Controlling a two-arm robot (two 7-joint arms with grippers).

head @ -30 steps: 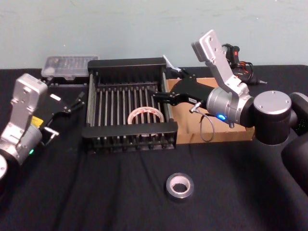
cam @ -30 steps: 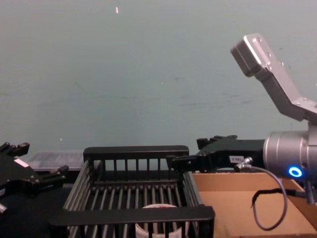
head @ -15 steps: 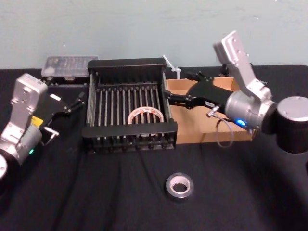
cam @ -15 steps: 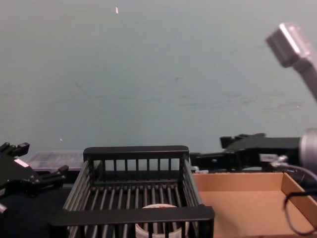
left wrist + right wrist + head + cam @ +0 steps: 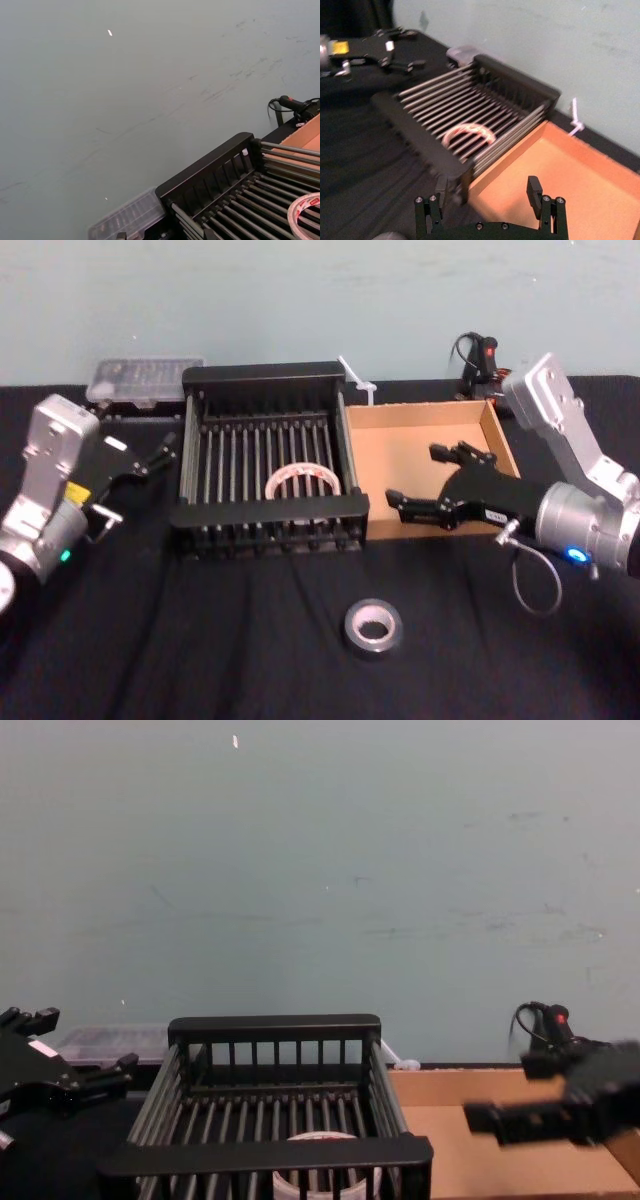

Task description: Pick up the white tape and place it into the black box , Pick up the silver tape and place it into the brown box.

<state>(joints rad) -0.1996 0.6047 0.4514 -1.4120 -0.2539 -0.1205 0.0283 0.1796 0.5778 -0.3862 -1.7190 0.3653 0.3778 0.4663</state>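
Out front on the counter (image 5: 200, 640), the silver tape (image 5: 373, 627) lies flat, robot-side and slightly left of the right gripper (image 5: 412, 475), its fingers wide and empty over the brown box (image 5: 420, 415). Meanwhile the white tape (image 5: 303, 481) sits in the black box (image 5: 265, 510); left gripper (image 5: 135, 480) parked, spread too.

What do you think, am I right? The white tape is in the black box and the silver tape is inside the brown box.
Not quite. The white tape is in the black box, but the silver tape lies on the black table in front of the boxes, not inside the brown box. The head view shows it.
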